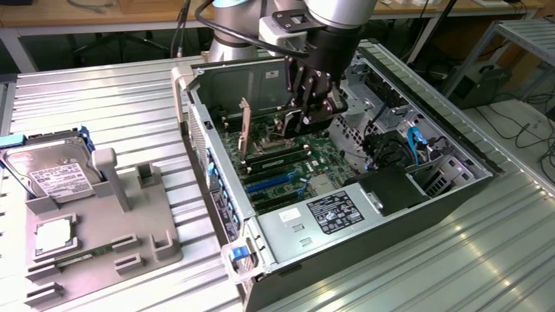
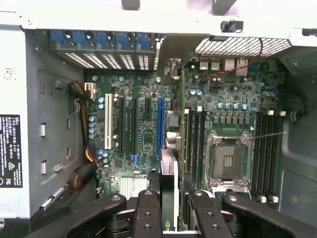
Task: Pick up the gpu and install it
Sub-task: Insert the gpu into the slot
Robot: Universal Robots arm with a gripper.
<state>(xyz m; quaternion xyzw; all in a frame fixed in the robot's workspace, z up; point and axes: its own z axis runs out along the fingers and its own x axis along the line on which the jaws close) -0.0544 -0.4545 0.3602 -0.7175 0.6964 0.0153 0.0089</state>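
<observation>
Gripper (image 2: 168,213) fingers (image 2: 147,214) were clamped on the upper edge of the gpu (image 1: 245,130), which stood on edge directly below them inside the computer case (image 1: 433,123), long axis parallel to the expansion slots (image 2: 133,124).

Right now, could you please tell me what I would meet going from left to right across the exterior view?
Silver boxy hard drive with white label → grey plastic parts holder → upright gpu card inside the open computer case → black gripper → blue cable.
</observation>
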